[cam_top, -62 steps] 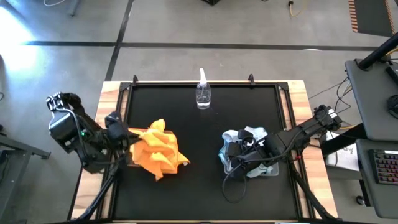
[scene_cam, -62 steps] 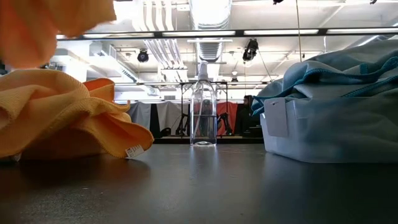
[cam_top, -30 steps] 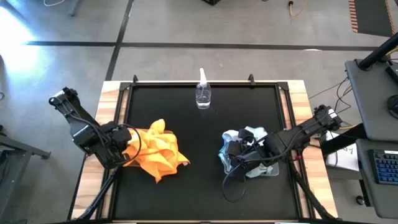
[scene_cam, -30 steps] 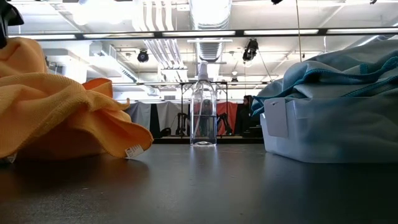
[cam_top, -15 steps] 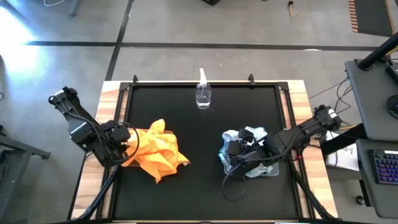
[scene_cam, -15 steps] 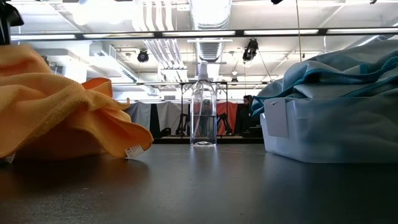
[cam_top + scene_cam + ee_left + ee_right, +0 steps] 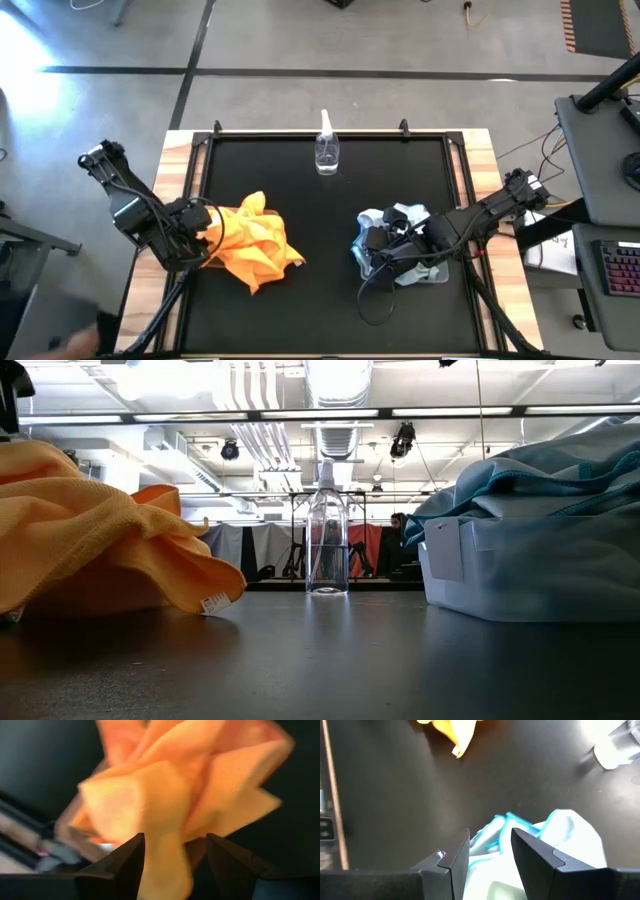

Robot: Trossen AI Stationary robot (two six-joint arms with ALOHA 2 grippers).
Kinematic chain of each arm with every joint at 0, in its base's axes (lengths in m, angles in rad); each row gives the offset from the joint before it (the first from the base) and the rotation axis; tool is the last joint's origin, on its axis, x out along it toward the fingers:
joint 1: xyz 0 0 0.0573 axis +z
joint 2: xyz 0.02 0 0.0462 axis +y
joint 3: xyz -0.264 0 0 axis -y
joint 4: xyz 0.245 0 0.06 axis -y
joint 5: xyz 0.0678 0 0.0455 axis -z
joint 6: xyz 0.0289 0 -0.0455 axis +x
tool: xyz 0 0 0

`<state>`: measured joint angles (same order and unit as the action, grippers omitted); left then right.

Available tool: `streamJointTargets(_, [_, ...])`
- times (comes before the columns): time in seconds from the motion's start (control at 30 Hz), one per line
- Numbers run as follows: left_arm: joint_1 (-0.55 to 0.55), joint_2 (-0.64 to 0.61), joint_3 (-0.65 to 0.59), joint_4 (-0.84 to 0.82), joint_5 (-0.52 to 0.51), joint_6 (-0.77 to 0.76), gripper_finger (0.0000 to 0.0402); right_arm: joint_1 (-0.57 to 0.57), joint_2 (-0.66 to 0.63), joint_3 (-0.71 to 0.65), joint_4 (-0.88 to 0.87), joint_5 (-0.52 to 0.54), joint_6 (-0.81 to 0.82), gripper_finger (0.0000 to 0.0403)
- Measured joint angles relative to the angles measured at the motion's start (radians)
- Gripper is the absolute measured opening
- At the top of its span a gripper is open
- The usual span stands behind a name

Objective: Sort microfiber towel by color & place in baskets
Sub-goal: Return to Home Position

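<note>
Clear plastic spray bottle [image 7: 327, 150] stands upright at the far middle of the black table mat [image 7: 325, 310]. Everything below is placed from this bottle.

- **Orange towels:** the bright orange microfiber towels [image 7: 252, 240] lie in a crumpled heap nearer than the bottle, on the left arm's side. The blurred brown edge [image 7: 64, 827] under the heap is probably the tan tray, but it is hard to tell.
- **Left gripper:** the left gripper [image 7: 200, 237] sits at the heap's outer edge, farther from the bottle. Its fingers are spread apart and clamp nothing, with orange cloth just past them.
- **Blue towels:** the pale blue-grey towels [image 7: 405, 215] are piled in the translucent clear plastic bin [image 7: 520, 575], nearer than the bottle on the right arm's side.
- **Right gripper:** the right gripper [image 7: 368, 245] is high over that bin, at the side facing the orange heap. Its fingers are parted and hold nothing.
</note>
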<state>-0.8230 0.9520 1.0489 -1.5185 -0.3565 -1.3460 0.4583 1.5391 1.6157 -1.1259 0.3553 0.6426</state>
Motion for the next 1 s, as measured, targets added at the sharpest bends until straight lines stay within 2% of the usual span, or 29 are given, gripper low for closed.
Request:
streamJointTargets(0.13, [0.0,0.024,0.028,0.139,0.0,-0.047,0.0194,0.0,0.0,0.0,0.001,-0.072,0.099,0.0141])
streamJointTargets(0.33, [0.0,0.1,0.1,0.381,-0.001,0.008,0.0194,0.002,0.0,0.0,0.001,-0.135,0.262,0.0141])
streamJointTargets(0.57, [0.0,0.244,0.28,0.469,0.0,0.036,0.0194,0.002,0.0,0.0,0.004,-0.203,0.31,0.0141])
streamJointTargets(0.67, [0.0,0.323,0.387,0.467,0.0,0.149,0.0194,0.002,0.0,0.0,0.005,-0.206,0.336,0.0141])
streamJointTargets(0.77, [0.0,0.407,0.506,0.461,0.001,0.358,0.0194,0.011,0.0,0.0,0.008,-0.202,0.352,0.0141])
streamJointTargets(1.0, [-0.001,0.63,0.827,0.439,0.0,0.703,0.0194,0.055,0.001,0.0,0.1,-0.199,0.23,0.0141])
